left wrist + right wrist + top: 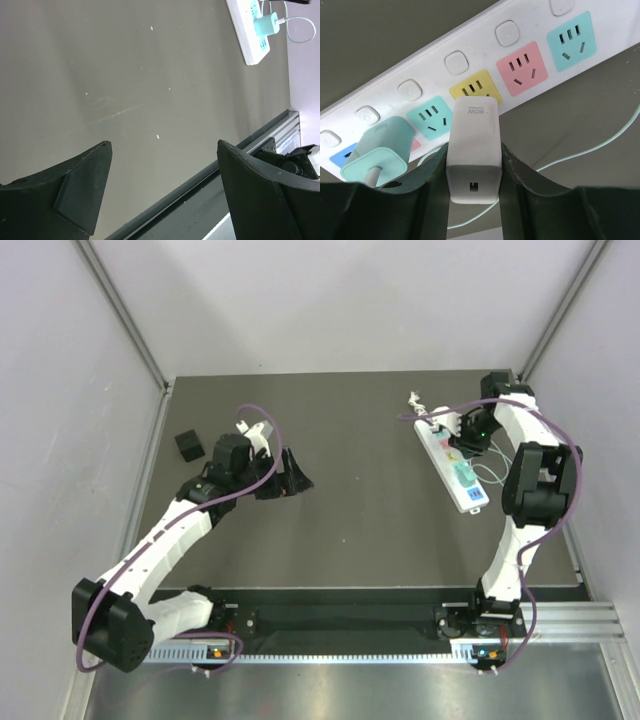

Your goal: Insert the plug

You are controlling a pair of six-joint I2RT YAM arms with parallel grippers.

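My right gripper is shut on a white 80W charger plug. The plug's front end sits at the yellow socket of a white power strip; its prongs are hidden. A mint plug with a mint cable sits in a socket to the left. In the top view the strip lies at the right, with my right gripper over its far half. My left gripper is open and empty, far to the left of the strip.
A small black cube lies at the far left of the table. The left wrist view shows bare table, the strip far off and the table's front rail. Grey walls stand on both sides.
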